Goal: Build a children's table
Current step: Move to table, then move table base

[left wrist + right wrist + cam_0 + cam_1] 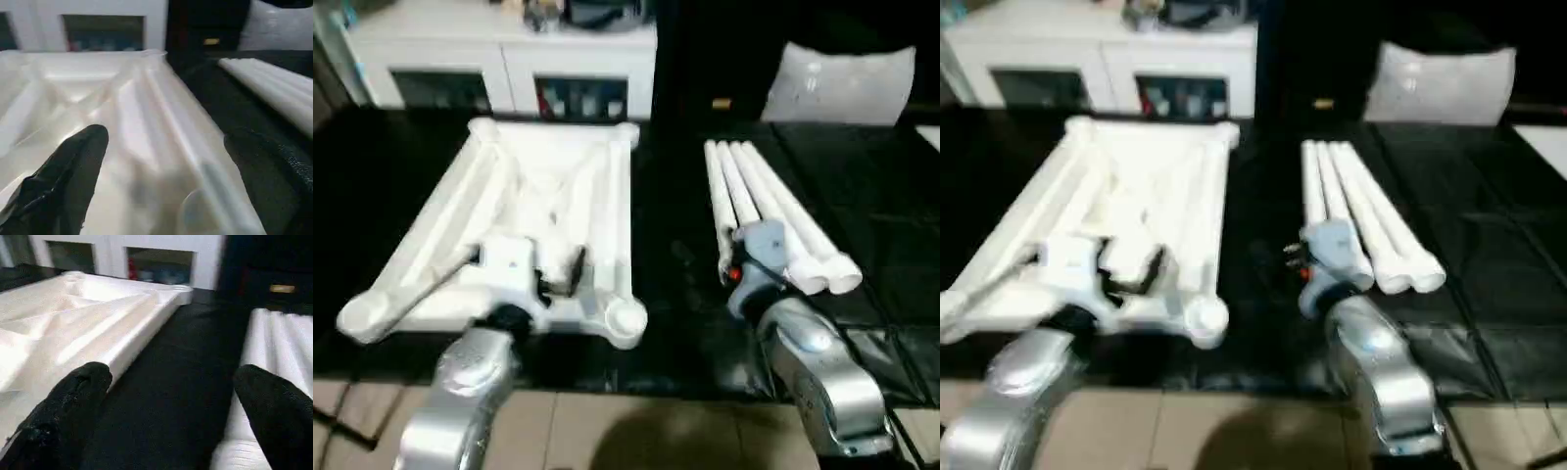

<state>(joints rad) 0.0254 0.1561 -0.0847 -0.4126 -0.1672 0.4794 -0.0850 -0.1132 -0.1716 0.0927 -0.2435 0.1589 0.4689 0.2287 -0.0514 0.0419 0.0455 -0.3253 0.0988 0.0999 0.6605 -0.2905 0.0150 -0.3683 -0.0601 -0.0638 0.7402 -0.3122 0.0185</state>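
The children's table top (548, 211) is lying ribbed side up on the black mat (675, 284), directly under the left claw (161, 161), whose fingers are spread wide and holding nothing. Four legs (773, 211) are lying bundled beneath the released right claw (171, 406).

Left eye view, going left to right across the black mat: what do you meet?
Table top lying underside up, with the left pincer over its near edge → bare strip of black mat → right pincer at the near ends of the legs.
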